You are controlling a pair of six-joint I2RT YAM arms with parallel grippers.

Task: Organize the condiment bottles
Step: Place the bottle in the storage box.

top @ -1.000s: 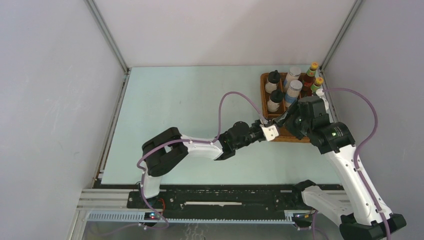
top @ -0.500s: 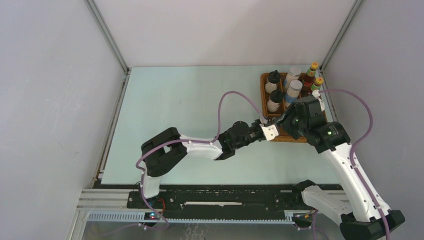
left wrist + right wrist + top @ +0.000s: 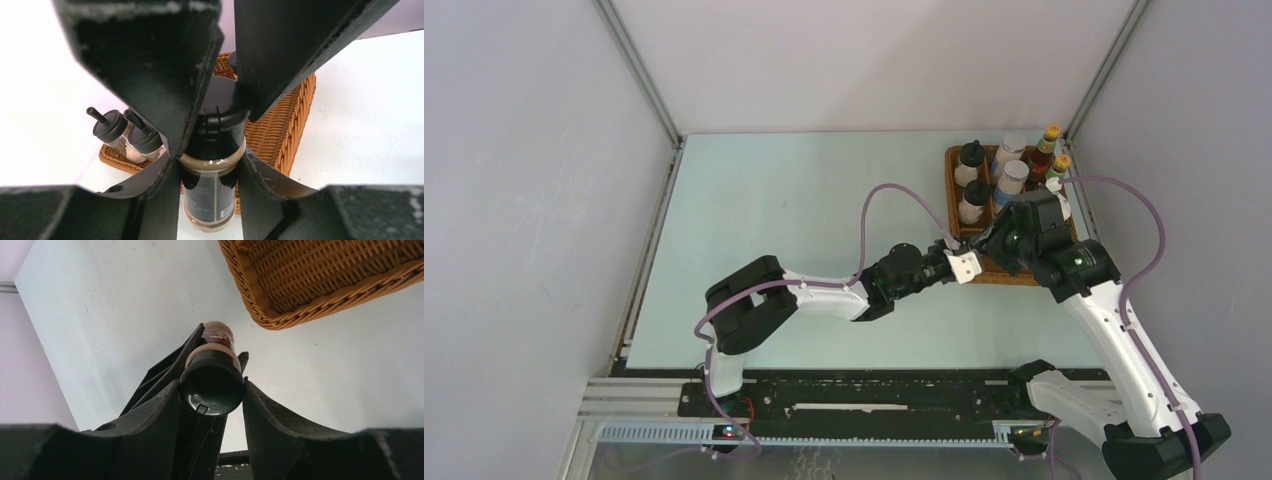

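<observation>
- Plainly, the left gripper [image 3: 209, 161] was clamped on a small dark-label jar [image 3: 210, 196], with one finger on each side of the body just below the neck.
- That jar had tan contents and a black lid [image 3: 212, 386]. The lid pointed away from the left gripper and straight at the right wrist camera.
- The right gripper [image 3: 212, 390] had narrowed around that lid, with a finger close on each side. Whether the fingers pressed on it could not be made out.
- The two grippers met nose to nose, and the jar was the only thing between them.
- In the left wrist view, the right gripper's black fingers reached in from beyond the jar and straddled its lid.
- The brown wicker tray [image 3: 320, 280] lay below both grippers. Its near corner was below the held jar.
- The jar's base was clear of the pale tabletop [image 3: 804, 220].
- Farther behind the grippers, two black-lidded white jars [image 3: 970, 155] stood upright in the tray's left compartments.
- To their right stood two silver-lidded jars [image 3: 1012, 172], also upright in the tray.
- Two red sauce bottles [image 3: 1050, 135] with orange caps stood at the tray's far right, just beyond the right gripper's wrist.
</observation>
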